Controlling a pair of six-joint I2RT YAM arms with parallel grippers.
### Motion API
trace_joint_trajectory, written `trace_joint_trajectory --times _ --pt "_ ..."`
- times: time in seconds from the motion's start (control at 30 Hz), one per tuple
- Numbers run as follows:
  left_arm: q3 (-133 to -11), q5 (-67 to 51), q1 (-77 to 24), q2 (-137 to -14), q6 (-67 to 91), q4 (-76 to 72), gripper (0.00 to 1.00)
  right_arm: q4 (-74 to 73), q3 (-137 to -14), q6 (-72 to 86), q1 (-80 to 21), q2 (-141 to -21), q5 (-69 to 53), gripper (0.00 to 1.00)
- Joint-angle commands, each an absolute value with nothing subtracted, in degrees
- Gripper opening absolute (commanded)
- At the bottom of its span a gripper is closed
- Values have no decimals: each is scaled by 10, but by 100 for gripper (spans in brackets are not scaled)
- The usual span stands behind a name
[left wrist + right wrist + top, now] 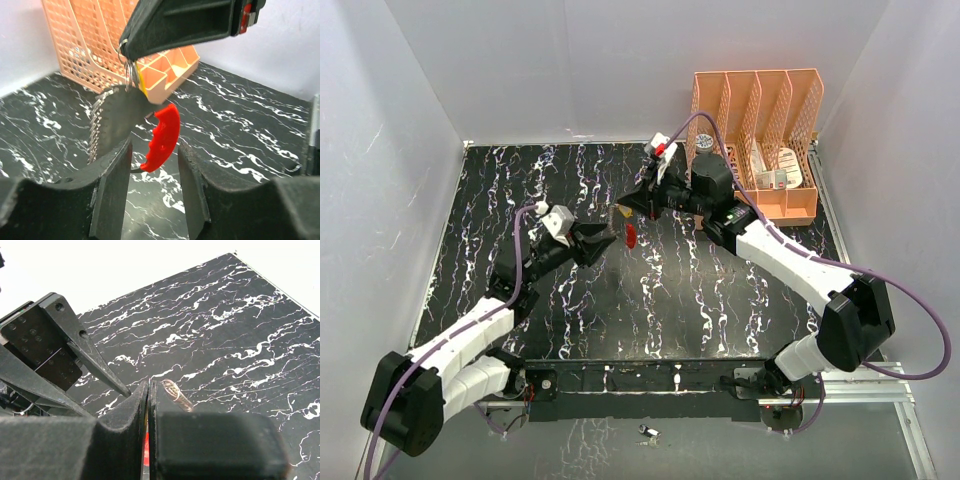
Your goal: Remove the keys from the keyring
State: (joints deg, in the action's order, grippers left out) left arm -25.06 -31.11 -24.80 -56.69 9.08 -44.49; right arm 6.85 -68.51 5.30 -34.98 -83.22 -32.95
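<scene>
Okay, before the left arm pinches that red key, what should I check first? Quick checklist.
1. Right gripper shut on the keyring: ok.
2. Red key between left gripper fingers: not ok, just beyond the tips.
3. Left jaws closed on red key: not ok, apart.
4. Yellow key outside the left fingers: ok.
5. Bunch hanging off the table: ok.
6. How the red key threads onto the keyring: cannot tell.
</scene>
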Motion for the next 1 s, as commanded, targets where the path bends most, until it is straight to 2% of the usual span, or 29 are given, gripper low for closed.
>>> trace_joint_trajectory --times 0.0,0.33,0.43,0.53,0.8,0.97 --pt "-242 -251 -267 -555 19 -538 39 123 -688 63 -359 -810 -317 0" --pt "-246 -207 -280 -606 -30 -612 34 121 -693 62 -371 -811 -312 0" --pt "-244 -205 -281 -612 -38 -631 26 121 -693 62 -373 -811 -311 0" --pt "-239 -201 -281 -615 -42 -654 23 121 -692 60 -376 -811 -308 0" --pt "-274 -242 -281 -621 -21 -611 23 121 -692 55 -380 -809 -301 0" --pt "-262 -256 -281 -618 -2 -645 22 122 -691 53 -379 -808 -298 0"
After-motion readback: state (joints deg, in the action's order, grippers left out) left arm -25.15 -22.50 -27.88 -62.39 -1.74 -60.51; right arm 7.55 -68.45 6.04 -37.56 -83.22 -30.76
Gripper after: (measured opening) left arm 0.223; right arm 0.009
